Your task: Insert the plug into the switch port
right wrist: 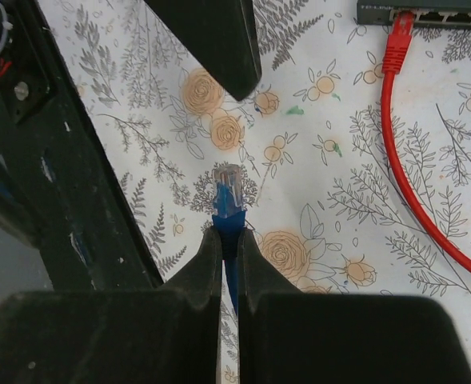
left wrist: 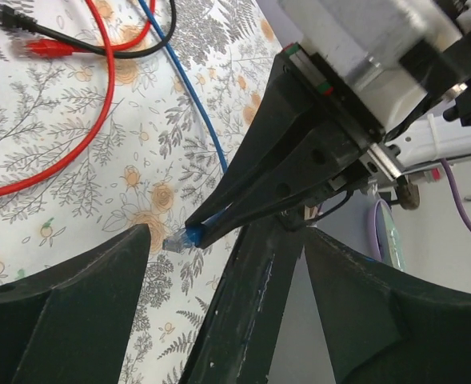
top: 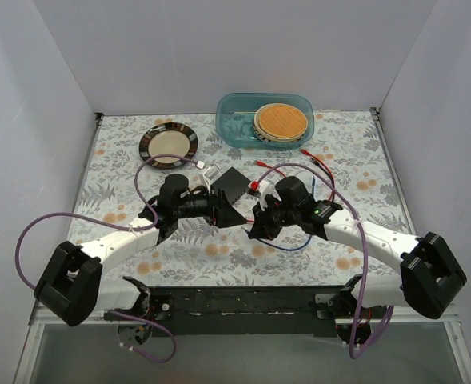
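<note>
The right tool (right wrist: 229,240) is clamped on the boot of the blue cable (left wrist: 193,104), just behind its clear plug (right wrist: 228,188). The plug juts from the fingertips above the floral tabletop (right wrist: 339,264). The left tool (left wrist: 225,240) stands apart, its 2 fingers (left wrist: 75,304) flanking the right tool's tip. The dark grey switch (right wrist: 427,11) lies beyond and slightly to the left of the plug, well apart from it, its ports facing the plug. 1 port holds a red plug (right wrist: 397,44) on a red cable (right wrist: 395,160).
</note>
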`<state>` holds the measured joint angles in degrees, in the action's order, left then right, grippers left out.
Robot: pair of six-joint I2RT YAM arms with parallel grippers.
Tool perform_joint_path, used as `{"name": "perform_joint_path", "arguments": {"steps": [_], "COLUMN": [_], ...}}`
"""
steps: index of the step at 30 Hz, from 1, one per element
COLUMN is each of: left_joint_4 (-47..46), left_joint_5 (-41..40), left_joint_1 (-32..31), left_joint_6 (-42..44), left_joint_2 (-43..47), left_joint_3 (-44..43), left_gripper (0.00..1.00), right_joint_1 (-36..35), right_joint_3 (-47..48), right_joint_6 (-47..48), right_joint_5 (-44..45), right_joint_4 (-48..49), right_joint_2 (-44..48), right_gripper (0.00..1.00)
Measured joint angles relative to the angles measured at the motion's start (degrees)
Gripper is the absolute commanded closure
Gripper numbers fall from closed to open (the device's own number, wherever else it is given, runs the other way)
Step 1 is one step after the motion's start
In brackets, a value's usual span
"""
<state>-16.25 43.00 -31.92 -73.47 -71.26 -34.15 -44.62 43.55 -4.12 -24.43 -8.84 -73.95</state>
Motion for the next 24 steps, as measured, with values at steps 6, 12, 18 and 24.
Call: {"name": "perform_joint_path", "arguments": {"steps": [6,12,18,24], "left_joint_4": [-0.59,-0.28,-0.28,-0.28], "left_joint_5": [1.05,0.96,0.50,0.57], "left_joint_1": [-2.16,-2.89,-3.82,-4.50], "left_joint_6": [1.14,1.95,2.34,2.43], "left_joint_2": [-2.27,-3.76,-5.81,-6.51], "left_joint_3": [-1.84,-3.08,-4.35,-5.11], "left_gripper": [0.31,0.33,0.46,0.61], "right_joint_1": [2.12,3.72,3.91,4.11], "right_joint_3": [0.17,0.17,0.17,0.17], "right_joint_6": [-1.62,-3.23,-3.85,-3.96], "right_joint_5": [-3.21,-5.22,-5.77,-4.26], "right_joint_4": [0.59,2.16,2.84,2.34], "right_joint_2": [3.06,6.36,7.50,7.80], "right_gripper": [0.99,0.99,0.99,0.99]}}
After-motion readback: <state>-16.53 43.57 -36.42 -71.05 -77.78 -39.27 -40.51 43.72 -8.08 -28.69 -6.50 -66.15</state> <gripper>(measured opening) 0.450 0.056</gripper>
